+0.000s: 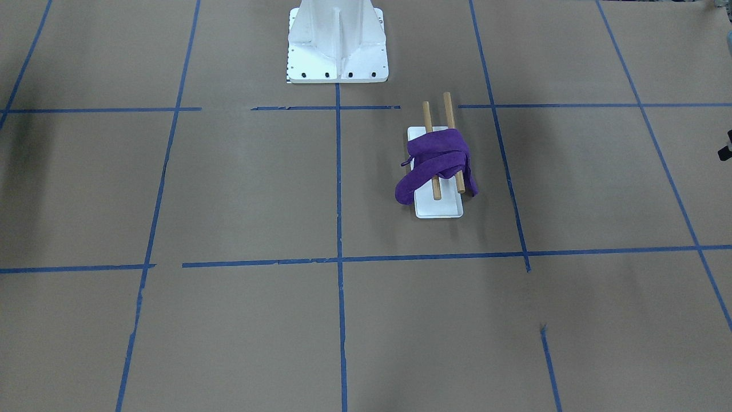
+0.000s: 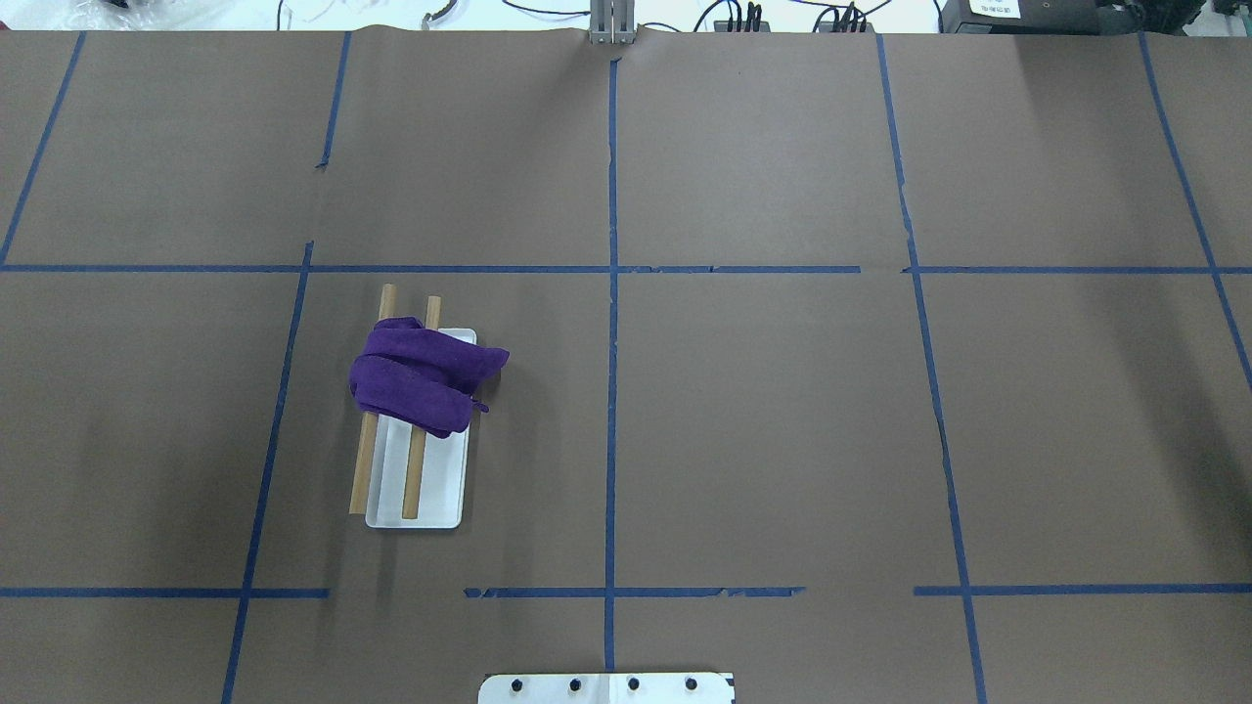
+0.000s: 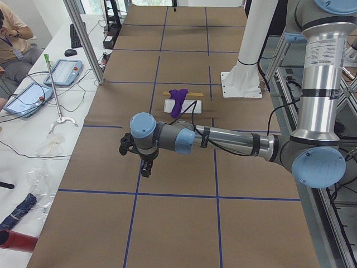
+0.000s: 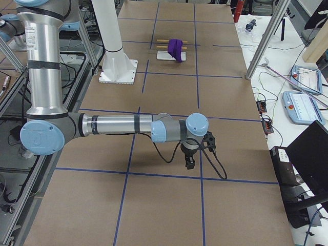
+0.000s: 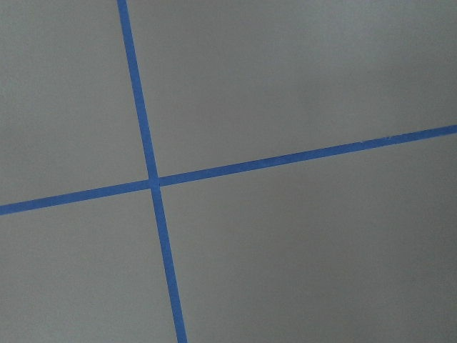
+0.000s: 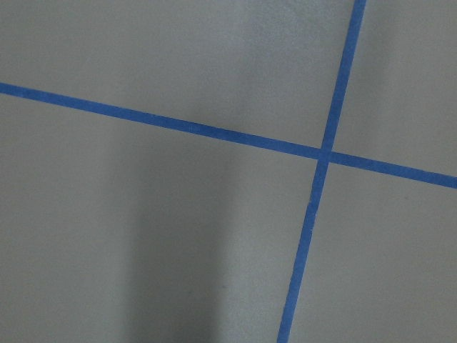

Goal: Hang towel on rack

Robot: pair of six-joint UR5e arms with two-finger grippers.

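The deep purple towel [image 1: 437, 157] lies bunched across the two wooden dowels of the rack [image 1: 438, 208], which has a white flat base. One end hangs off the side. Both also show in the overhead view, the towel [image 2: 421, 376] on the rack [image 2: 430, 504], and far off in the side views [image 3: 178, 96] [image 4: 176, 47]. My left gripper [image 3: 146, 167] hangs above the bare table far from the rack, seen only in the exterior left view. My right gripper [image 4: 190, 163] is likewise far away, seen only in the exterior right view and at the top edge of the left one. I cannot tell whether either is open or shut.
A white post [image 1: 337, 46] stands at the table's edge near the rack. Blue tape lines [image 2: 611, 293] grid the brown table. A side bench holds tablets [image 3: 62, 71] and a seated operator [image 3: 14, 30]; a laptop [image 4: 307, 164] sits on the other side.
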